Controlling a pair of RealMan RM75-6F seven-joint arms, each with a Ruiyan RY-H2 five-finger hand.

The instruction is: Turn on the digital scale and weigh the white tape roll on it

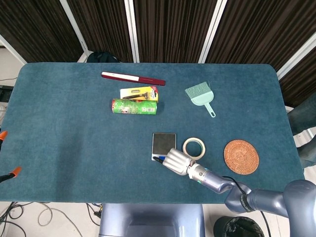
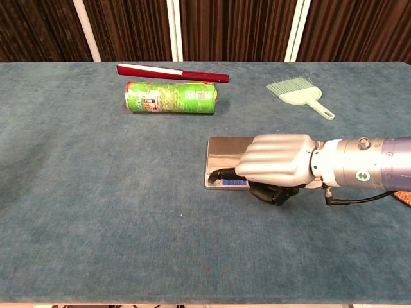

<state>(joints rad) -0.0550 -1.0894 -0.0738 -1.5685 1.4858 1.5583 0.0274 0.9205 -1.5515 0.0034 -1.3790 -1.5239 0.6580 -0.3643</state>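
A: Where is the right hand (image 2: 277,160)?
B: On the near edge of the flat silver digital scale (image 2: 225,156), fingers curled, one fingertip pressing it.
A: And the white ring-shaped tape roll (image 1: 194,148)?
B: Just right of the scale.

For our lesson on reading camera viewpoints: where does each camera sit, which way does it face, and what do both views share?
Head view: high above, looking steeply down on the whole table; right hand and forearm show.
Chest view: above the near side, looking steeply down on the table; right hand reaches in from the right.
Shared: digital scale, green can, brush.
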